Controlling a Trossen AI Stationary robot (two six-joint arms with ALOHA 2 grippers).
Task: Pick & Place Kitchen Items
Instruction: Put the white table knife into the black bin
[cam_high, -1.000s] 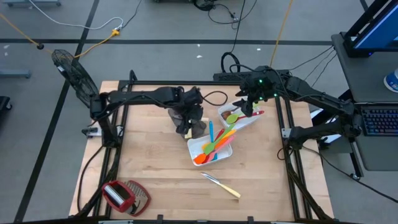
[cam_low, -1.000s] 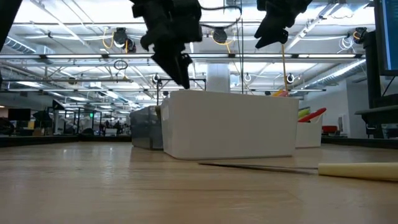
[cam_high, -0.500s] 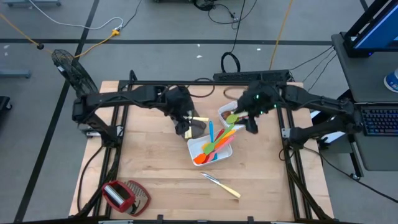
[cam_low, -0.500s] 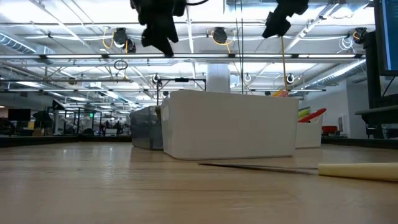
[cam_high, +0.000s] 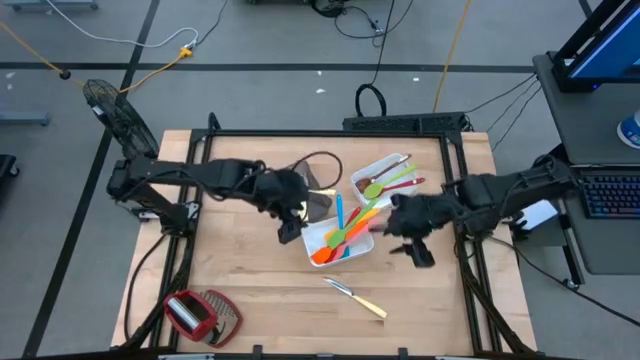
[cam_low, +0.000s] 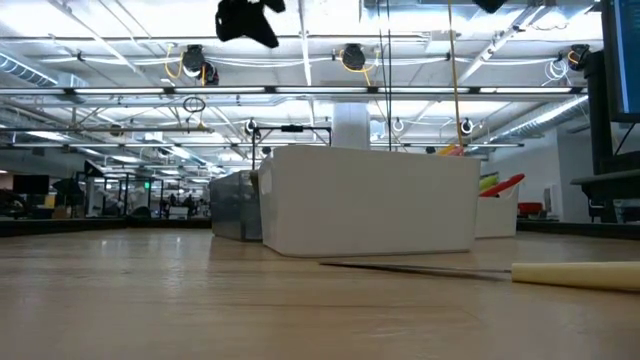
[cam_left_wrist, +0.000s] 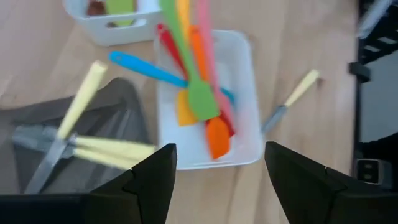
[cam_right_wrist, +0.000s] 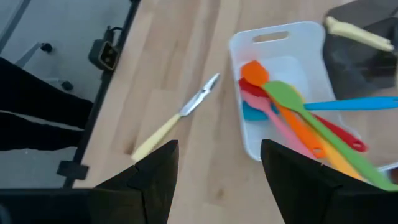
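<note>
My left end effector (cam_high: 291, 222) hung above the pale wooden surface (cam_high: 240, 270), just beside the near white rectangular tray (cam_high: 322, 236); its fingers (cam_left_wrist: 149, 180) stood apart and held nothing. My right end effector (cam_high: 412, 245) hung to the other side of that tray, fingers (cam_right_wrist: 155, 171) likewise spread and empty.

The near white tray held an orange spatula (cam_left_wrist: 214, 134), a green spatula (cam_left_wrist: 200, 99), a red utensil (cam_left_wrist: 169, 45) and a blue utensil (cam_left_wrist: 146, 67) whose handle reached out over the rim. The grey-brown rectangular tray (cam_left_wrist: 118, 112) held pale-handled metal cutlery (cam_left_wrist: 106, 149). A single pale-handled metal knife (cam_high: 355, 297) lay on the surface, apart from the trays. The far white tray (cam_high: 385, 172) held green and red spoons (cam_high: 392, 182).
</note>
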